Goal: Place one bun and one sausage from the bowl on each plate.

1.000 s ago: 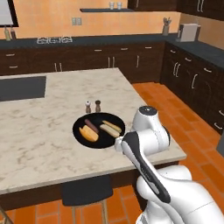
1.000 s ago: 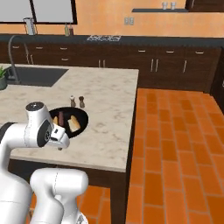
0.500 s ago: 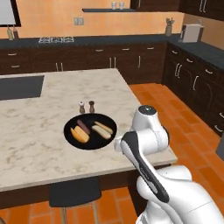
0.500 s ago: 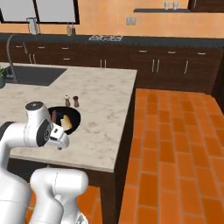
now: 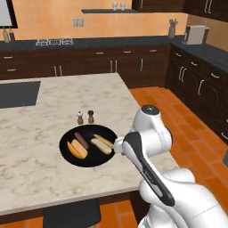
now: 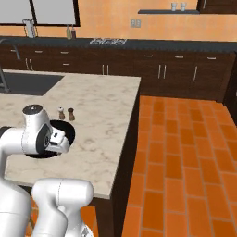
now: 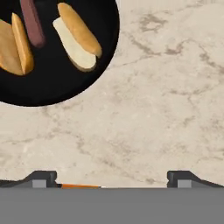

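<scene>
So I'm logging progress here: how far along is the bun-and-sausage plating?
One sausage looks done already. Both buns, the orange one and the paler one, lie in the black bowl with a sausage between them. In hand: nothing; the gripper is open over bare marble counter beside the bowl. Left: the other sausage and both buns. No plate is visible to me.

Buns (image 5: 101, 144) and sausage (image 5: 81, 138) lie in the bowl (image 5: 71, 158), shakers (image 5: 85, 117) behind.
</scene>
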{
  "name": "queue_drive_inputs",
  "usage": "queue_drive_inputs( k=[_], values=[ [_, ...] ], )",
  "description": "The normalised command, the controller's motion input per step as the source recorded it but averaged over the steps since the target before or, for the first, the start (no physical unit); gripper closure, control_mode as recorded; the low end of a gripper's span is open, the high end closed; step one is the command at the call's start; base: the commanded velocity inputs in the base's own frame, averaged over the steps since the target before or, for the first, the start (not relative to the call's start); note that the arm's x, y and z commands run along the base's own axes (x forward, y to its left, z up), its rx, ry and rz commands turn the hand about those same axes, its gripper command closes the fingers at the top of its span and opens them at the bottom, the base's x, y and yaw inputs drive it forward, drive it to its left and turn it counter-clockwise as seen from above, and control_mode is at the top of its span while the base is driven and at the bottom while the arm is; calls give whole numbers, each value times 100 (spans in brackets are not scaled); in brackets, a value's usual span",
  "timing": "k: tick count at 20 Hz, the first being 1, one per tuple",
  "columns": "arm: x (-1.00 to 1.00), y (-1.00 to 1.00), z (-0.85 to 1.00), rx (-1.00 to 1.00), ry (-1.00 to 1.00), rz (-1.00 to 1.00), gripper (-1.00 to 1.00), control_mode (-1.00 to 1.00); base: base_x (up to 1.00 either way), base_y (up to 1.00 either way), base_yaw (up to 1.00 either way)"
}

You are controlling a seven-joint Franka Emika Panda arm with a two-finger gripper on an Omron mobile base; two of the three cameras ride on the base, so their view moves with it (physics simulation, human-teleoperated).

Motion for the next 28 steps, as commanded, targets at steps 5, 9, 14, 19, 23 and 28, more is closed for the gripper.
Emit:
queue_drive_inputs(
  k=[5,9,14,19,23,28],
  values=[
    [68,100,59,0,6,15,-100,-100,0,0,0],
    [100,100,-13,0,18,7,-100,-100,0,0,0],
    [94,96,-21,-1,35,9,-100,-100,0,0,0],
    [46,70,-66,-3,8,3,-100,-100,0,0,0],
    [7,0,-76,-11,-14,0,-100,-100,0,0,0],
    [32,0,-53,-1,-17,0,-100,-100,0,0,0]
  ],
)
